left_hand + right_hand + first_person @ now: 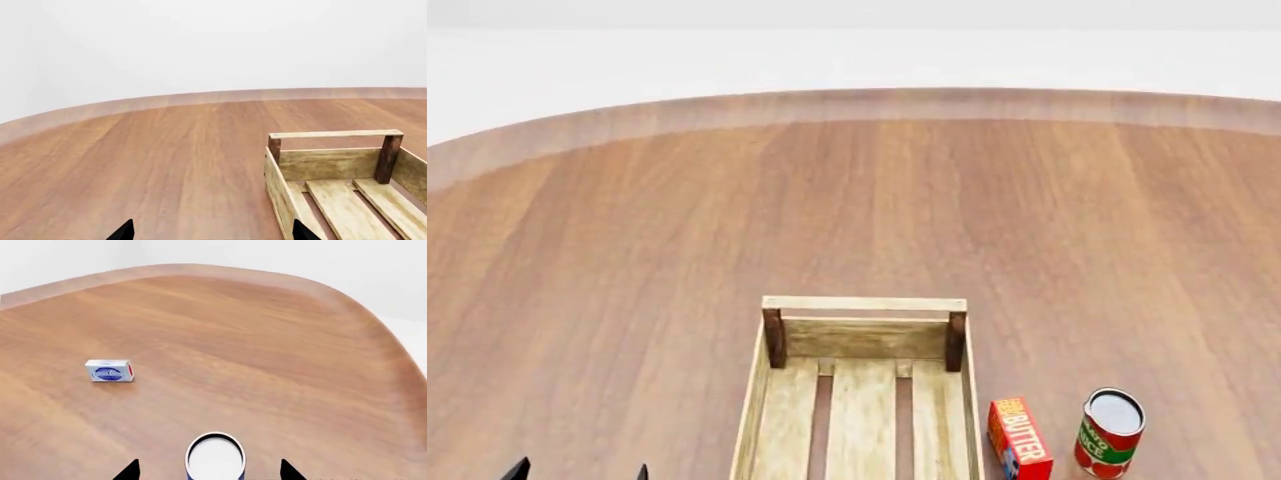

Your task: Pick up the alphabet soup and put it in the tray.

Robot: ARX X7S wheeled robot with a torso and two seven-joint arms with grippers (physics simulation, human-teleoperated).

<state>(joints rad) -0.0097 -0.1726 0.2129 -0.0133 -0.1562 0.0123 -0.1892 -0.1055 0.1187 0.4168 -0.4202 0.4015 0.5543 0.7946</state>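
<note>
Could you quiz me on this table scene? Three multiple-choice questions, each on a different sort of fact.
1. In the head view, where does the butter box stand?
A. Inside the tray
B. Between the tray and the red-and-green can
C. On the far side of the table

2. What colour is the top of the alphabet soup in the right wrist view?
A. Pale white
B. Red
C. Black

3. What state is the tray in?
A. Holding two cans
B. Tipped on its side
C. Upright, its visible part empty

Answers:
1 B: the box stands beside the tray's wall, with the can on its other side.
2 A: a pale disc inside a dark rim.
3 C: only bare slats show.
</note>
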